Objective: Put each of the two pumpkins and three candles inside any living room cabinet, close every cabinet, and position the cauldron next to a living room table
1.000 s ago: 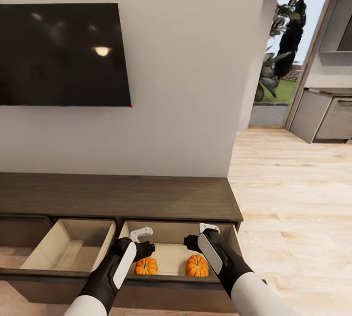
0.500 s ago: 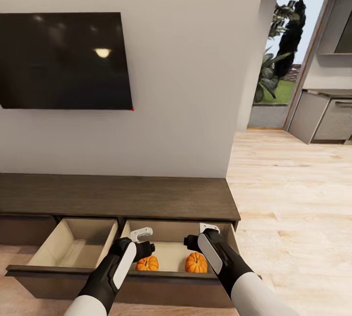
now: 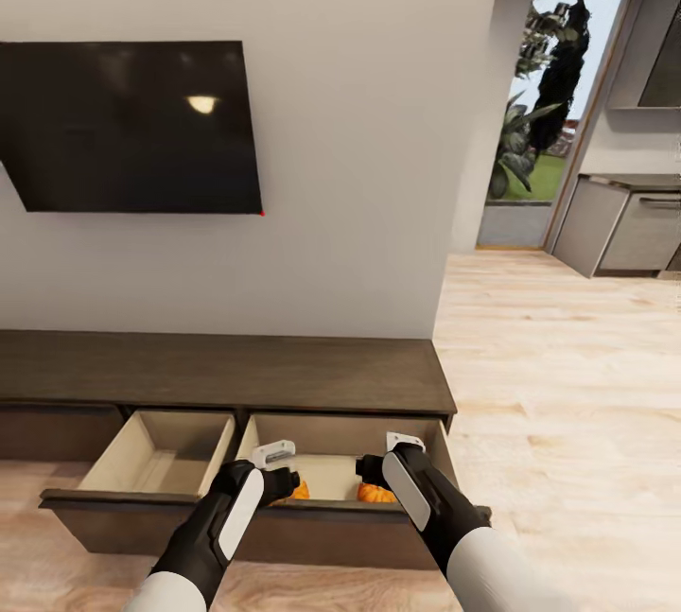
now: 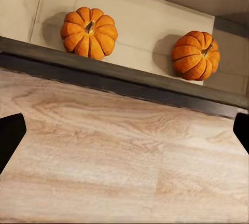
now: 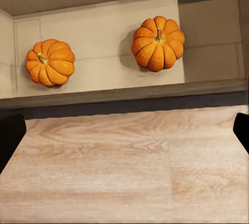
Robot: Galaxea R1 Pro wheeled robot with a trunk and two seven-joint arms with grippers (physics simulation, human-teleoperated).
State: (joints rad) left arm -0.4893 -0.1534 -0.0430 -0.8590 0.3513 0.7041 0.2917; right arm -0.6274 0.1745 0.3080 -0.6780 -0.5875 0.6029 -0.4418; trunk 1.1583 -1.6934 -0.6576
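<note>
a black tv [image 3: 128, 125] hangs on the white wall [image 3: 359, 167] above the grippers. wood floor [image 3: 567, 385] extends to their right, toward a glazed door [image 3: 549, 111].

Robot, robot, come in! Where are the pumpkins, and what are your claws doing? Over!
Both claws open, holding nothing: left claw, right claw. Two pumpkins sitting apart in the open cabinet drawer. Two drawers open, nothing blocking.

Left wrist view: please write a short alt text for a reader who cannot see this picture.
Two small orange pumpkins, one and the other, sit apart on the pale floor of an open drawer of a dark wooden cabinet. Below the drawer's dark front edge lies light wooden floor, and the dark tips of the open left gripper's fingers show at both sides.
</note>
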